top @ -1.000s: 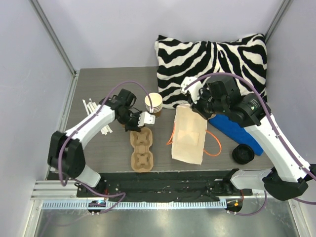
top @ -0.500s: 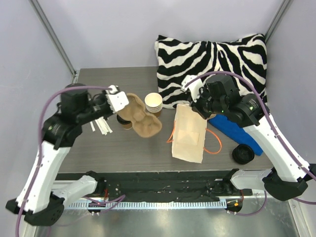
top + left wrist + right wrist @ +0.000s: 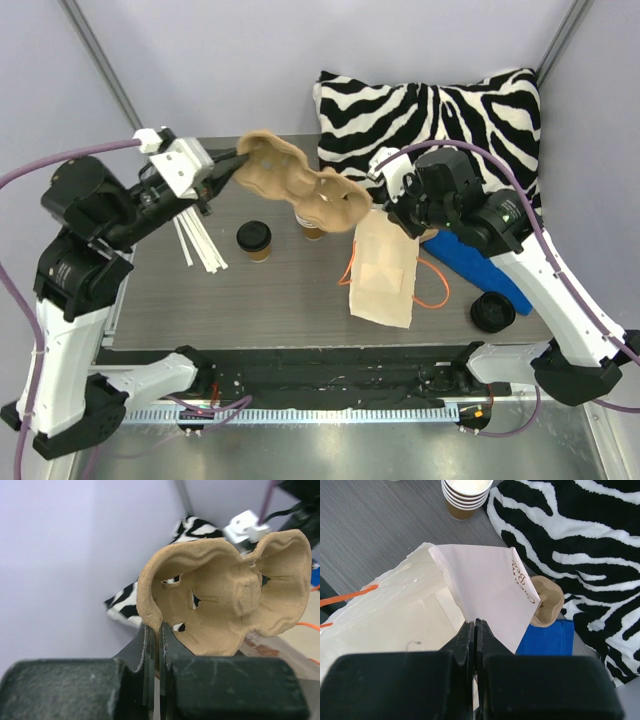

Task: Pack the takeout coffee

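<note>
My left tool [image 3: 154, 635], pressed tight on the thin rim of the pulp cup carrier [image 3: 225, 605], held that tray in the air above the back of the desk [image 3: 290, 300]. The carrier's far end drooped over the stack of lidless cups [image 3: 312, 229]. My right tool [image 3: 475, 625] was pinched shut on the top flap of the paper bag [image 3: 485, 587], which was held up with its orange handles [image 3: 436, 297] hanging out to the sides.

The takeout coffee [image 3: 254, 240] stood upright with its lid on, alone on the desk below the carrier and just left of the cup stack.

As I judged it, the step in hand was bringing the carrier to the paper bag to put it in. A one-edge pinch lets soft pulp sag and twist, so a slow, level descent seemed wisest. I would have swung the loose end away from the stack before lowering.

The best open room was the bare desk toward the near edge, between the coffee and the bag. White sticks [image 3: 200, 245] lined the left side near the desk's edge. The zebra pillow [image 3: 430, 110] closed off the back right corner. A blue pad [image 3: 478, 263] and the black lids [image 3: 492, 312] crowded the right.
</note>
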You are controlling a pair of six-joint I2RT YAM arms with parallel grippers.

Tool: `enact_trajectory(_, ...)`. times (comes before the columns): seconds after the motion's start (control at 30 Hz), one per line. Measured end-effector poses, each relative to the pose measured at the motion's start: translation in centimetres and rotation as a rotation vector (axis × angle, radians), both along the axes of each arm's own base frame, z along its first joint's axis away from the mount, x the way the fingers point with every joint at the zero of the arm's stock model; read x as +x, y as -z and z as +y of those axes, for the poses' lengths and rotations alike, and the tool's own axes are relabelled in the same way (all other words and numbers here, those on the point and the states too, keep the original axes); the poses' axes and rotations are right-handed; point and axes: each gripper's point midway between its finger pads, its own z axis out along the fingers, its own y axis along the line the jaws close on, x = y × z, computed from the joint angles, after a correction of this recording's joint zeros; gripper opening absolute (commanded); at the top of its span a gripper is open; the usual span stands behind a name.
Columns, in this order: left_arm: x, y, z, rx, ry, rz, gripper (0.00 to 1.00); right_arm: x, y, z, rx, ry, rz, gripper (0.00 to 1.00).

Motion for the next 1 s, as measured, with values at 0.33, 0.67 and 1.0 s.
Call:
enact_trajectory(0.33, -5.5, 3.2, -10.4, 0.168, 0.305, -0.026, 0.00, 0.6, 0.5, 0.5, 0.004, 0.013, 0.018, 0.01)
enact_trajectory(0.67, -11.3, 10.4, -14.3, 0.511, 0.314, -0.379, 0.00, 0.8, 0.4, 0.7, 0.021, 0.029, 0.026, 0.01)
enact_trajectory(1.0, -9.6, 9.7, -15.6, 0.627, 0.113, -0.561, 0.00, 0.8, 0.2, 0.9, 0.046, 0.039, 0.039, 0.01)
